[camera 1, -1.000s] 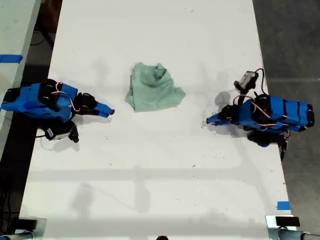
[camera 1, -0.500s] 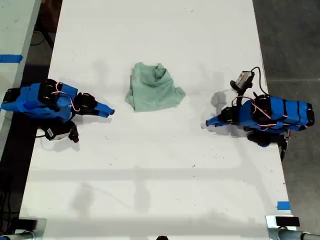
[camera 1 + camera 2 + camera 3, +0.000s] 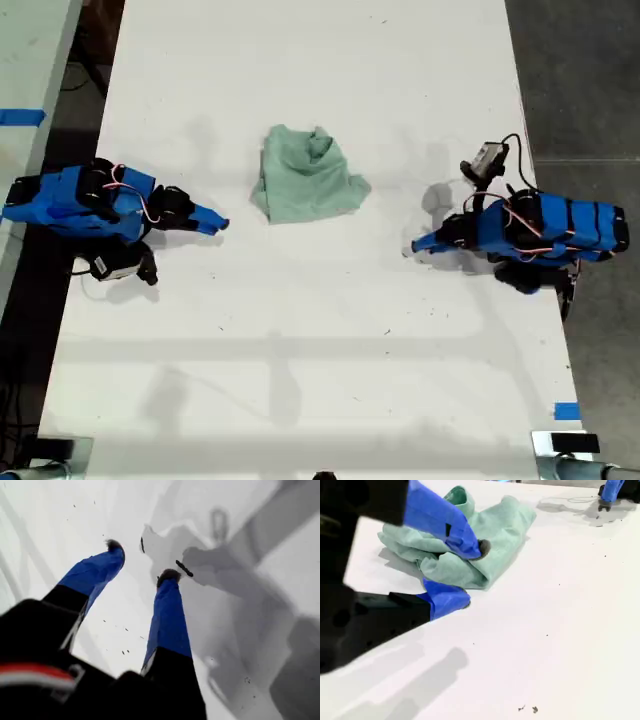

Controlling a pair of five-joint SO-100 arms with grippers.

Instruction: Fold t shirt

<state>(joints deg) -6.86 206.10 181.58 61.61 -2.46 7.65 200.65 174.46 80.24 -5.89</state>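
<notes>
The t shirt (image 3: 305, 178) is a pale mint-green crumpled heap on the white table (image 3: 320, 350), a little behind the middle. My second gripper (image 3: 217, 223), on the arm at the exterior view's left, rests low on the table a short way from the shirt. In the second wrist view its blue jaws stand open around nothing, with the t shirt (image 3: 490, 540) just beyond my second gripper (image 3: 470, 575). My first gripper (image 3: 418, 242), on the arm at the exterior view's right, points toward the shirt from the other side. My first gripper (image 3: 141, 560) is open over bare table.
Dark floor (image 3: 580, 80) runs along the table edge at the exterior view's right. A second pale table with blue tape (image 3: 20, 117) stands at that view's left. A blue tape mark (image 3: 567, 411) sits near the front corner at its right. The first arm (image 3: 611, 490) shows far behind the shirt.
The first arm and its camera cable shifted slightly. The t shirt and the second arm have not moved.
</notes>
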